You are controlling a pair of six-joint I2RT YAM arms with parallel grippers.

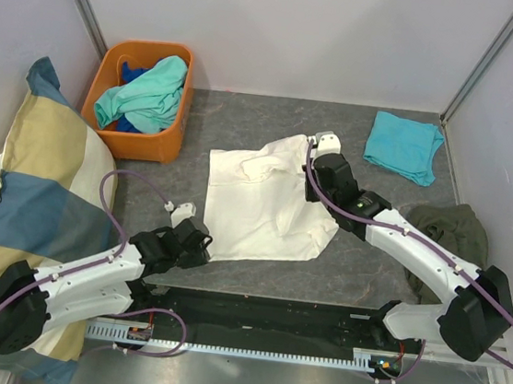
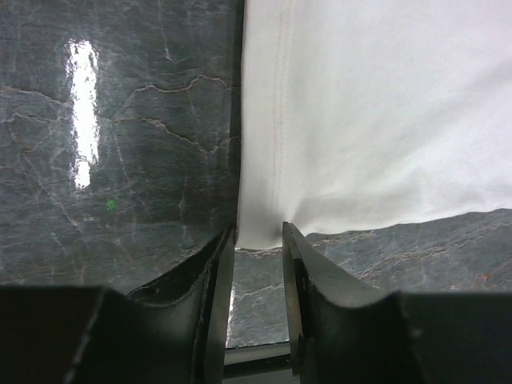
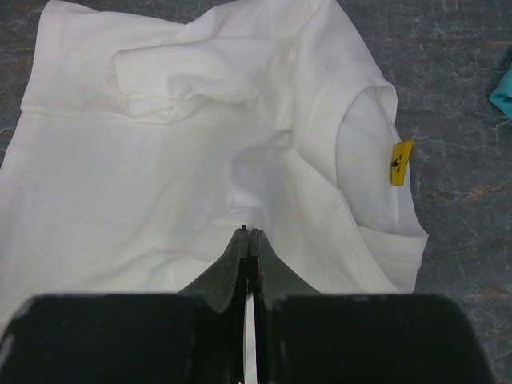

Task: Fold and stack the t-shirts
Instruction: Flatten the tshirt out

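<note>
Two grips are deciding this: the cream-white t-shirt [image 1: 260, 202] is lying right of the orange basket [image 1: 137, 146], right gripper [image 3: 249, 232] jaws pinching shut on it, left gripper [image 2: 258, 234] jaws sitting slightly apart astride its hem corner (barely any cloth inside), probably risking a slip.

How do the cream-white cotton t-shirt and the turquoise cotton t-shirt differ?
The cream-white t-shirt lies spread and rumpled, covering much more table; the turquoise t-shirt is folded compactly. The right gripper pinches the cream-white one and the left gripper straddles its hem; the turquoise one lies untouched. Both rest on the grey table.
</note>
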